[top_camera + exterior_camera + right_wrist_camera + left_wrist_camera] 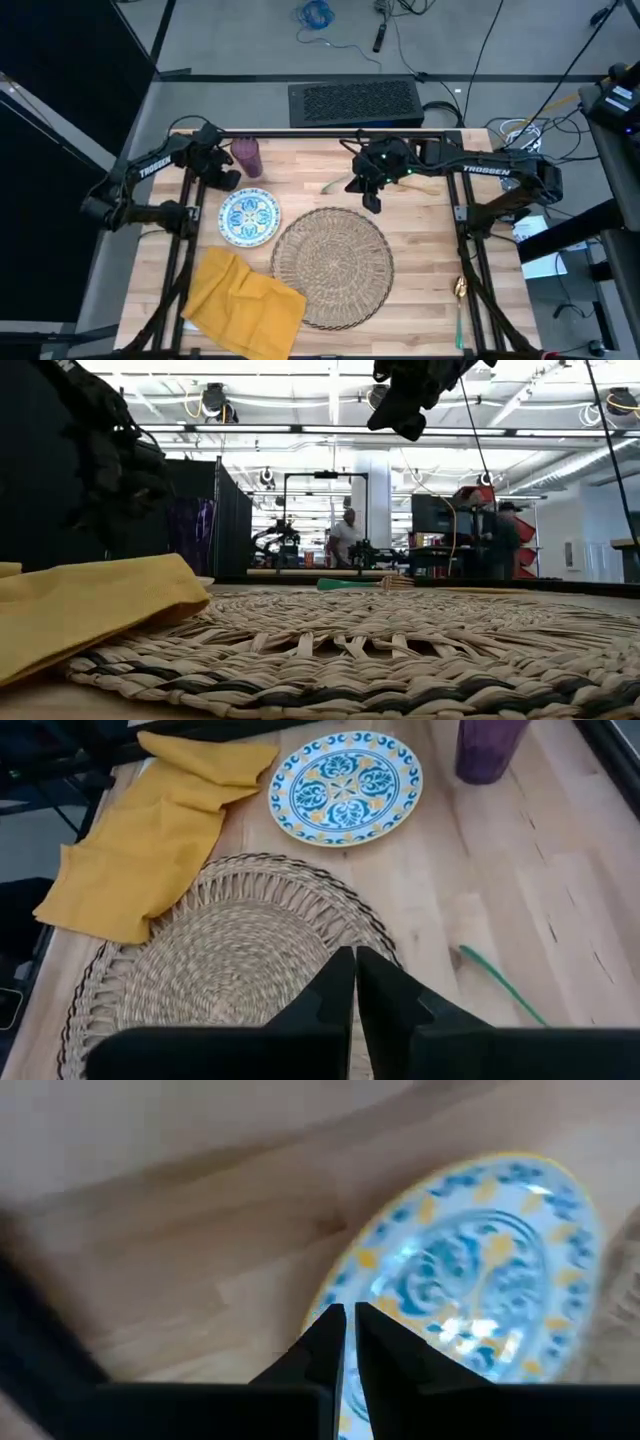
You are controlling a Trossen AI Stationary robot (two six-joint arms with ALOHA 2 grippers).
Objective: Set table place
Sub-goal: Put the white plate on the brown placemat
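Plate [248,217] beside mat [332,266], not on it yet, with left gripper [343,1323] pinched shut and empty just over plate, right gripper [353,966] shut and empty above mat's far edge; next, probably open up and grab plate rim.

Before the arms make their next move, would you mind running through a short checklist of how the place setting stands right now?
1. Mat flat on the table: ok.
2. Plate centred on the mat: not ok; it sits on bare wood beside the mat.
3. Napkin laid out neatly: not ok; it is crumpled and overlaps the mat's edge.
4. Tumbler upright: ok, standing at the far edge.
5. Left gripper free to grasp: ok; shut, empty, just above the plate's rim.
6. Right gripper empty: ok; shut, holding nothing, above the mat's far edge.
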